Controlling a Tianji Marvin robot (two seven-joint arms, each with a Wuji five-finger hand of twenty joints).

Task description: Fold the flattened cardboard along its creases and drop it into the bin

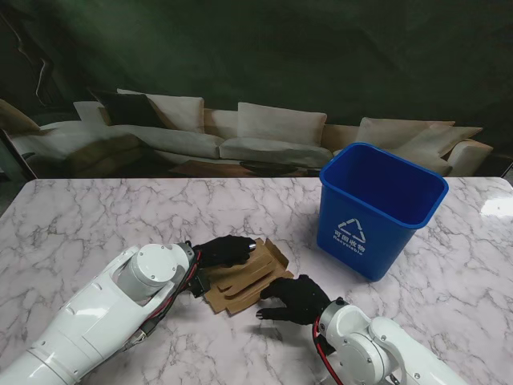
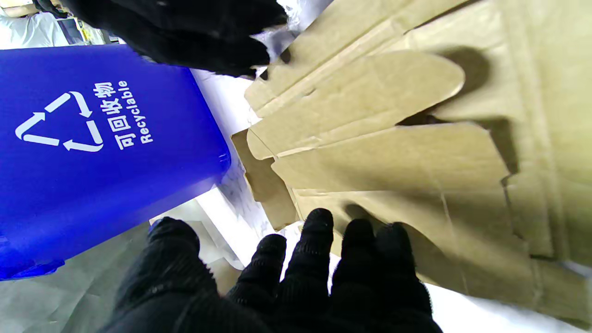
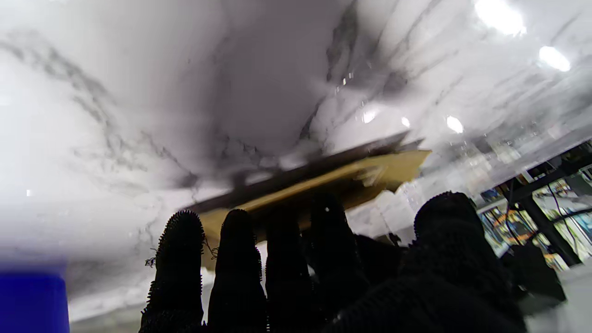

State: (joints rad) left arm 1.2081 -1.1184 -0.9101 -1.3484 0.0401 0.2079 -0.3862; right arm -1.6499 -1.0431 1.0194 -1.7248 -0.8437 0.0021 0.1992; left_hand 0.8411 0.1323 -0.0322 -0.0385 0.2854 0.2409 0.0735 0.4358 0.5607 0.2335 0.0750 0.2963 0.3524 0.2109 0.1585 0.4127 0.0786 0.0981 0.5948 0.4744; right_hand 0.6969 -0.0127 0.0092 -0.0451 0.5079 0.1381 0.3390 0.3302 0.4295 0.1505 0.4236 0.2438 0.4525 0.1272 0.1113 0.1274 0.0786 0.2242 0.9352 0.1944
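The cardboard (image 1: 244, 277) lies on the marble surface (image 1: 96, 216) between my two arms, a little left of the blue bin (image 1: 377, 210), which stands apart from it on my right and farther from me. My left robot hand (image 1: 226, 250) is at the far edge of the sheet, fingers spread over the panel rather than curled round it; I judge it open, though whether it is pressing, and how firm any contact is, I cannot tell. My right robot hand (image 1: 295, 298) sits at the near right corner, fingers splayed and partly on the surface, holding nothing as far as I can see. In my right wrist view the sheet's edge (image 3: 323, 178) appears lifted slightly off the marble just past my fingertips (image 3: 238, 231).

From the left wrist view the flaps (image 2: 370, 97) overlap in layers, with rounded tabs and visible scored lines. I expect this piece to be light and thin, stiff across each panel but willing to bend along the creases. It will probably slide on the polished marble if I push sideways, so one hand should pin a panel flat while the other gets fingers under a free flap edge and turns it over at the score. Pinching mid-panel would likely buckle it; the raised near edge looks like the better place to take hold.
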